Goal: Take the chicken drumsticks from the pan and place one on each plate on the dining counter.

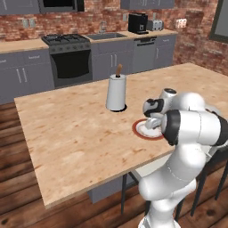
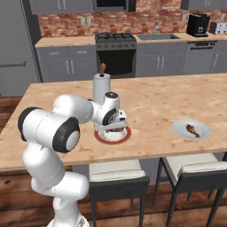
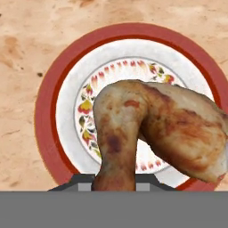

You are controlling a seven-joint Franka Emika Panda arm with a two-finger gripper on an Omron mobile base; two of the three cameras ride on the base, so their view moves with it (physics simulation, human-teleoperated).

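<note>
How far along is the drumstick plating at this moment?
Done: one golden-brown drumstick lies on the pale-rimmed white plate on the light wood dining counter. In hand: the gripper holds the second drumstick over the red-rimmed white plate. Left: setting it down and letting go.

base views flank arm, share dining counter [image 1: 67,133], hand view close above red-rimmed plate [image 3: 46,111]

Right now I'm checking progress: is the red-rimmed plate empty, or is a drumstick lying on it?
Empty. The red-rimmed plate has nothing resting on it; the gripper, shut on the second drumstick, holds it above the plate.
</note>
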